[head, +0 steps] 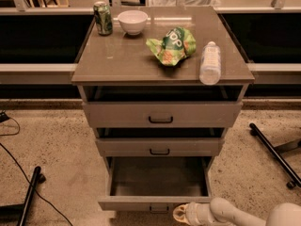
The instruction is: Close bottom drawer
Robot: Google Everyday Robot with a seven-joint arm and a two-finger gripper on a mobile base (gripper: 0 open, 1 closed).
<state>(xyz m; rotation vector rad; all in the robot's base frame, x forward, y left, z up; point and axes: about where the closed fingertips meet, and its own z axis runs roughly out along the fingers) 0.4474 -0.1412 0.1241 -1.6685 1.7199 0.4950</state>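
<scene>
The bottom drawer [157,179] is the lowest of three grey-beige drawers and stands pulled far out, showing an empty grey box. Its flat front [127,203] carries a small black bar handle [158,209] at the bottom edge of the view. My gripper [181,214] sits at the bottom of the view, just right of that handle and against the drawer front. The white arm [235,213] runs off to the lower right.
The top drawer [161,114] and middle drawer [160,146] stand slightly out. On the cabinet top lie a green can [103,18], a white bowl [132,21], a green chip bag [171,45] and a white bottle [210,62]. A black stand leg [273,154] lies right; cables and a bar [29,197] lie left.
</scene>
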